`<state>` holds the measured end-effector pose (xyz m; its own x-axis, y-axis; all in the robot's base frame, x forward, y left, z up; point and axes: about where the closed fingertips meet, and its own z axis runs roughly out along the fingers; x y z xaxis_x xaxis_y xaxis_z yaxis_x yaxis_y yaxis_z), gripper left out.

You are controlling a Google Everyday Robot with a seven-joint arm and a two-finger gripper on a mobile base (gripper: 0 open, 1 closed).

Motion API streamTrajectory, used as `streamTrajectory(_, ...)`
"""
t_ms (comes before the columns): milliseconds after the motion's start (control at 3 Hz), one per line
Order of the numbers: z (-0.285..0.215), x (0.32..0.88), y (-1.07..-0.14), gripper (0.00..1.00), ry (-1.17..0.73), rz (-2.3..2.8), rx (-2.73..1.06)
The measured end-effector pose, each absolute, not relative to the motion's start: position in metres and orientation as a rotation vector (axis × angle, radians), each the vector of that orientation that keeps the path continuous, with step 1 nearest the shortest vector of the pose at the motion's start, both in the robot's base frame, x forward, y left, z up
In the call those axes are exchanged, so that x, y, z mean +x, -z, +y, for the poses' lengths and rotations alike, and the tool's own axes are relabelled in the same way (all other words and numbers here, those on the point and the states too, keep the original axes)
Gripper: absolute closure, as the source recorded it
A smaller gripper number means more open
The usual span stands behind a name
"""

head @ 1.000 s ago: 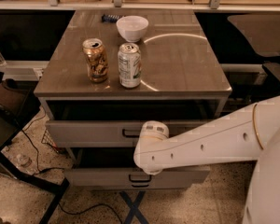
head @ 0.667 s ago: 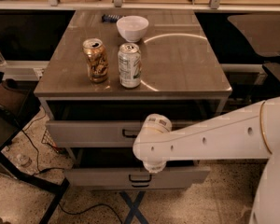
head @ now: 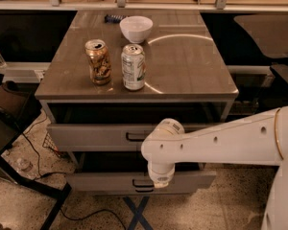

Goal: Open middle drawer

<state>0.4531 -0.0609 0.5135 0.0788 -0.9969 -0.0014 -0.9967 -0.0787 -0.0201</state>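
Tabletop (head: 192,66): bowl (head: 136,28), 2 cans (head: 99,61) (head: 133,66); claw (head: 159,180) at middle drawer (head: 101,182).

Speckled floor (head: 230,210) and a black cable (head: 86,213) lie around the brown worktop (head: 192,66); my gripper (head: 159,178) hangs below its near edge.

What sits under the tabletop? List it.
Two grey drawers, each with a black handle: the upper drawer and the lower drawer. The arm covers part of both fronts. The gripper hangs at the lower handle. Anything beneath is hidden.
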Motion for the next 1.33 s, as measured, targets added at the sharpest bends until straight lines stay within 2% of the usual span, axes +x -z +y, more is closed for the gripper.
streamTrajectory(1333, -0.038, 0.435, -0.489, 1.0, -0.035, 1.805, -2.329)
